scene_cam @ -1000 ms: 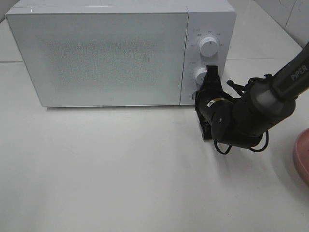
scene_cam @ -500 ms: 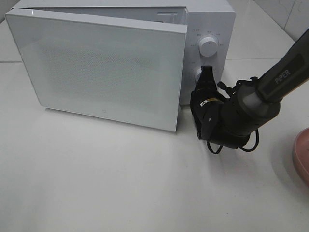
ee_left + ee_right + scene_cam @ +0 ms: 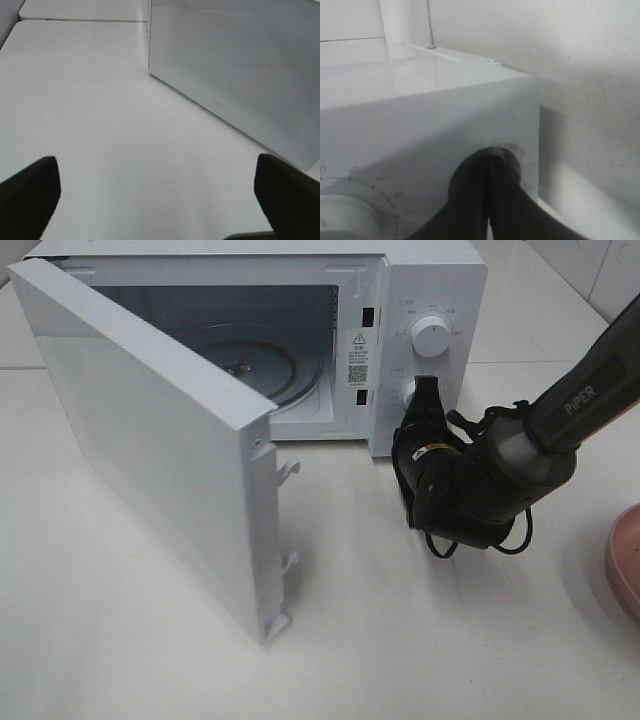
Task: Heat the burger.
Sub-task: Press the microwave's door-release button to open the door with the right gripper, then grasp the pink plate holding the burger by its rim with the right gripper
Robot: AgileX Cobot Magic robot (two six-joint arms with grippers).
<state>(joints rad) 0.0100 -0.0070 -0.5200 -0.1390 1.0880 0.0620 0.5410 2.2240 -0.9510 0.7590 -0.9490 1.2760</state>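
The burger is out of view. The white microwave stands at the back of the table with its door swung wide open to the left, showing the glass turntable with nothing on it. My right gripper is shut, its tip against the bottom of the microwave's control panel, below the two knobs. In the right wrist view the closed fingertips rest on a dark round button. My left gripper is open above bare table, holding nothing, and faces the door's outer face.
A pink plate shows partly at the right edge of the table. The open door juts out over the table's left half. Two white knobs sit on the control panel.
The microwave door has sprung from closed to wide open, swinging out to the left. My right gripper has stayed at the lower control panel, shifting only slightly.
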